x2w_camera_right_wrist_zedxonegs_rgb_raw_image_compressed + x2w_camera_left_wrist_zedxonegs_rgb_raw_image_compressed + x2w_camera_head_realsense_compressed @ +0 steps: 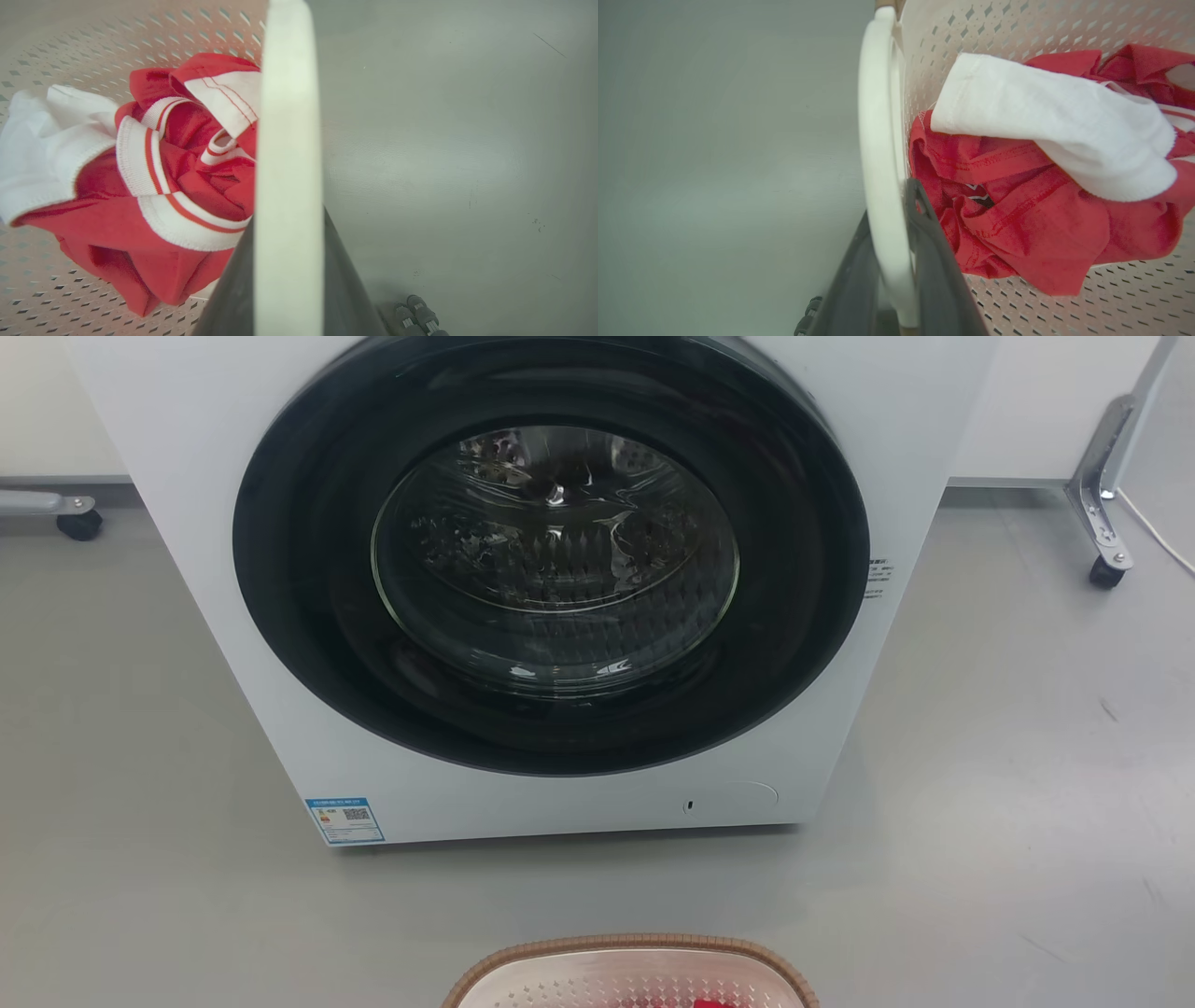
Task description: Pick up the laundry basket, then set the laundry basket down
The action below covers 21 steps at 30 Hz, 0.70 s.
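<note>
The laundry basket [631, 971], cream perforated plastic with a brown woven rim, peeks in at the bottom middle of the head view, in front of the washer. In the left wrist view my left gripper [889, 224] is shut on the basket's white loop handle [878, 140], one dark finger on each side of it. In the right wrist view my right gripper [287, 233] is likewise shut on the other white handle [289, 140]. Red clothing [1017, 233] and a white garment [1055, 126] lie inside the basket.
A white front-loading washer [551, 579] with a dark round door, shut, stands just beyond the basket. Grey floor [1008, 756] spreads on both sides. A wheeled metal leg [1106, 513] is at the far right and a caster [79, 523] at the far left.
</note>
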Available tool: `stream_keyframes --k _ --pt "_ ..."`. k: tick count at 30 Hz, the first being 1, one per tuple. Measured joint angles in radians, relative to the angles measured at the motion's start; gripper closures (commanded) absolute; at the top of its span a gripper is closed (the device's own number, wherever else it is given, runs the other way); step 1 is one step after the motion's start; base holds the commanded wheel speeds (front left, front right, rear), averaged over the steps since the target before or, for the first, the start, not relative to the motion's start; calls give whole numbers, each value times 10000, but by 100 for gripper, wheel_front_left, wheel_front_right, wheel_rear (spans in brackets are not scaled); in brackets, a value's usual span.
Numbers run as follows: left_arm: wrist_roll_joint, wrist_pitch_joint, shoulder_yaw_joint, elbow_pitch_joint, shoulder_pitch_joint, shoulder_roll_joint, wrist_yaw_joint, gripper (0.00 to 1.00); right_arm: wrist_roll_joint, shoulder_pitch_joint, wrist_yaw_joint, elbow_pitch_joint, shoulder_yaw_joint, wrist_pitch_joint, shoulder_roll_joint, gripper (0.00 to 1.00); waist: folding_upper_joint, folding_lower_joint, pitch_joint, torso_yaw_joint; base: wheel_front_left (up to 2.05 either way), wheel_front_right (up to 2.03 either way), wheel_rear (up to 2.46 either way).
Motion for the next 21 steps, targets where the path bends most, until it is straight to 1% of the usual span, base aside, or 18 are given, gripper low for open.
stream_keyframes --k 6,21 --pt "-54 0 -56 -36 99 13 73 100 268 8 0 36 238 -79 -2 100 1 0 -43 -19 0 0 0" --pt "-84 -4 -159 -71 99 61 84 100 608 -24 -2 36 631 -184 -31 100 2 0 -60 -31 0 0 0"
